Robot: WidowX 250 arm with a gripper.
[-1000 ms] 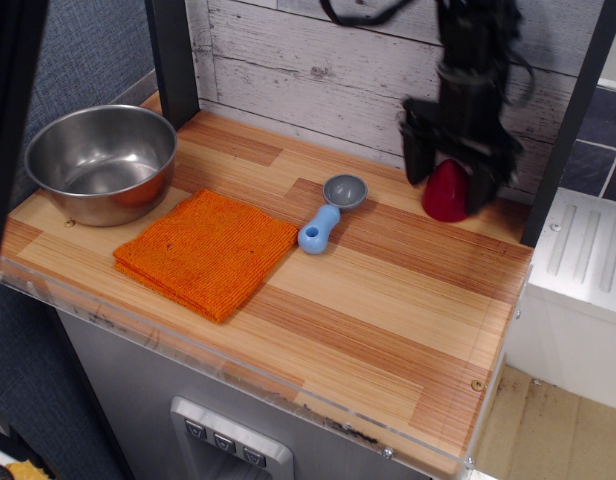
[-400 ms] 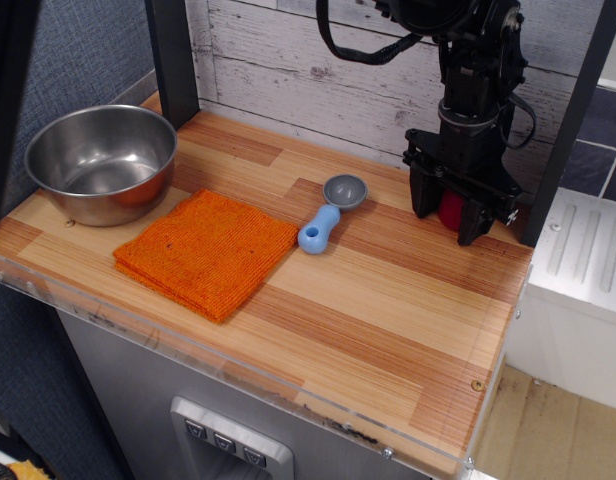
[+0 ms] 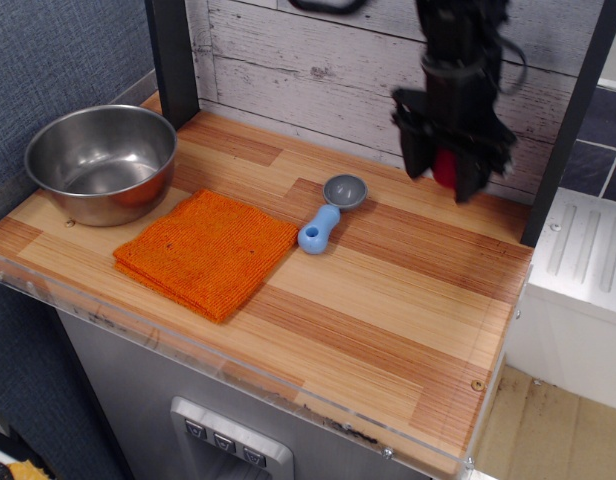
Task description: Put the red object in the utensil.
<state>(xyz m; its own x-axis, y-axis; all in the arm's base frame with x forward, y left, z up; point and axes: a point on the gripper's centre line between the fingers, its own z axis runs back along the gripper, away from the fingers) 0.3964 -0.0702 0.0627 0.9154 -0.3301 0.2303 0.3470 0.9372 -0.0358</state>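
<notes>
The red object point(image 3: 446, 167) is a small dark-red piece, mostly hidden between the black fingers of my gripper point(image 3: 444, 175). The gripper is shut on it and holds it in the air above the back right of the wooden counter, in front of the plank wall. The utensil, a large shiny steel bowl point(image 3: 100, 163), stands empty at the far left of the counter, far from the gripper.
An orange folded cloth point(image 3: 206, 252) lies in front of the bowl. A blue-handled grey scoop point(image 3: 331, 212) lies mid-counter, left of the gripper. A dark post point(image 3: 173, 60) stands behind the bowl. The counter's right edge point(image 3: 508, 330) drops beside a white unit.
The gripper came down around the red object on the counter, closed on it, and has now lifted it up and slightly left off the surface.
</notes>
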